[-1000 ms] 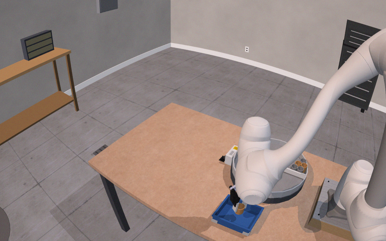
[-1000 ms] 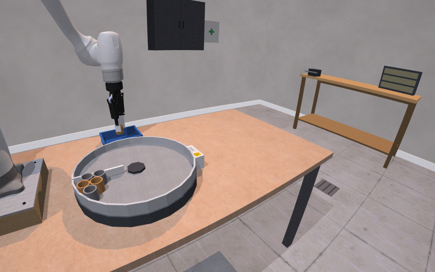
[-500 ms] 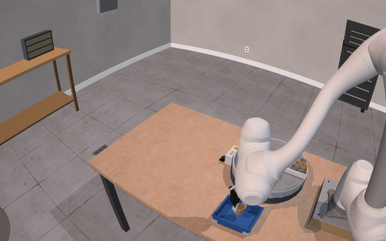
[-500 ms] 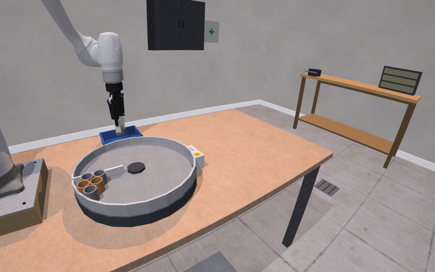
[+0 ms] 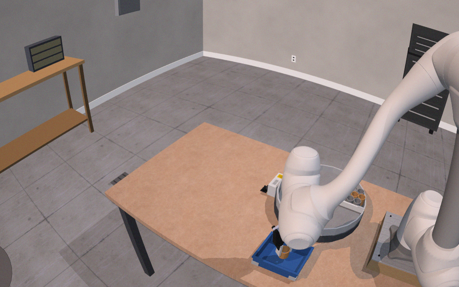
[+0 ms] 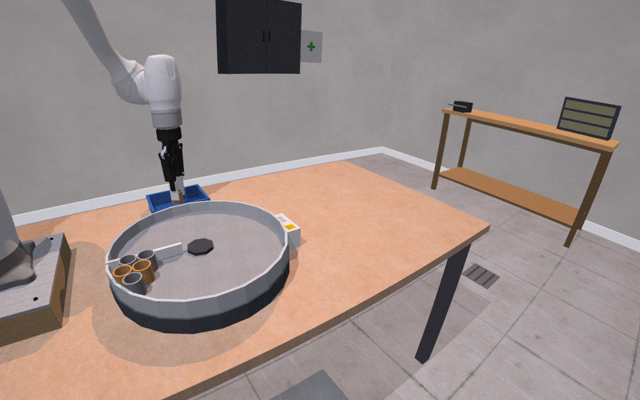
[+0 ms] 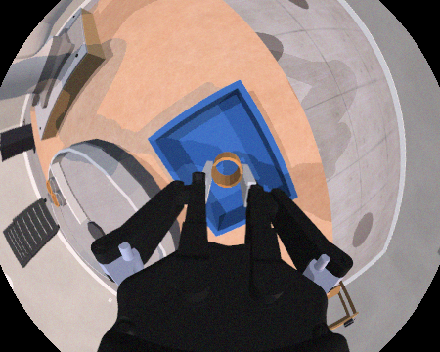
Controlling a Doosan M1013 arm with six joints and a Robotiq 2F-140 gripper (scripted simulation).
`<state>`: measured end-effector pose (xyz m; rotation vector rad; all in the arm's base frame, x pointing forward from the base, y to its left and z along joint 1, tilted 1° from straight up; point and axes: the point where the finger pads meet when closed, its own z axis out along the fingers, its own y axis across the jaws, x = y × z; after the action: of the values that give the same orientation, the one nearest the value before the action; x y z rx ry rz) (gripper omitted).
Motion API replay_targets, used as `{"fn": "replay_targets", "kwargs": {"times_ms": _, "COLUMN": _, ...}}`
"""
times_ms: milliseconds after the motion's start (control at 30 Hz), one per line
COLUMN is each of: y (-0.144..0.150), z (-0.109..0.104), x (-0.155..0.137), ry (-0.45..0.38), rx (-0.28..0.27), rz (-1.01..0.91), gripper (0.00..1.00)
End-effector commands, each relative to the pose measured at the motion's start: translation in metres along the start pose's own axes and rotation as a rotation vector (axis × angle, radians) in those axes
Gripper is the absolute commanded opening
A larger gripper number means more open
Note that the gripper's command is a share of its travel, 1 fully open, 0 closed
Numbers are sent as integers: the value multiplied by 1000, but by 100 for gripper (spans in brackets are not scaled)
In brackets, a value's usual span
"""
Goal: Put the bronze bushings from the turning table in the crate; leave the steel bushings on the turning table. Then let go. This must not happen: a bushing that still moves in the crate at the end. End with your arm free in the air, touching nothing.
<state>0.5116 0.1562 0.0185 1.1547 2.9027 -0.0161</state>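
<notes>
– Where do we have the gripper (image 7: 228, 184)?

– We have it pointing straight down over the blue crate (image 5: 297, 264), which sits on the wooden table (image 5: 195, 185) just beside the turning table (image 6: 263, 219). Its fingers are clamped on a bronze bushing (image 7: 227, 171), one pad on each side of the ring, with the bore facing up toward our wrist camera.

– Is the bushing down inside the crate?

– In the exterior view we see the bushing (image 6: 178, 199) dipping below the crate's rim (image 6: 155, 200), so it is within the walls. Whether it touches the crate floor we cannot tell. From the top view we see it (image 5: 283, 252) near the crate's middle, partly hidden under our wrist.

– And what do we have on the turning table?

– We see a tight cluster of five bushings against the rim on the side nearest the arm's base. Two are bronze: one (image 6: 121, 271) at the rim, another (image 6: 143, 267) touching it. Three are steel: two (image 6: 127, 260) (image 6: 147, 255) standing next to a white divider bar (image 6: 168, 250), one (image 6: 135, 280) in front of the bronze pair. A dark octagonal hub (image 6: 200, 246) sits at the disc's centre.

– Anything else near us?

– A small white box with a yellow label (image 6: 288, 228) touches the turning table's outer wall, and our arm stands on a grey plate over a wooden block (image 6: 59, 278).
</notes>
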Motion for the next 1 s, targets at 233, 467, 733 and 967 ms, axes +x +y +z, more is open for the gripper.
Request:
{"fn": "replay_targets", "kwargs": {"times_ms": 233, "y": 0, "z": 15, "x": 0, "ry": 0, "rx": 0, "rz": 0, "gripper": 0}}
{"fn": "replay_targets", "kwargs": {"times_ms": 467, "y": 0, "z": 18, "x": 0, "ry": 0, "rx": 0, "rz": 0, "gripper": 0}}
{"fn": "replay_targets", "kwargs": {"times_ms": 733, "y": 0, "z": 19, "x": 0, "ry": 0, "rx": 0, "rz": 0, "gripper": 0}}
{"fn": "replay_targets", "kwargs": {"times_ms": 967, "y": 0, "z": 19, "x": 0, "ry": 0, "rx": 0, "rz": 0, "gripper": 0}}
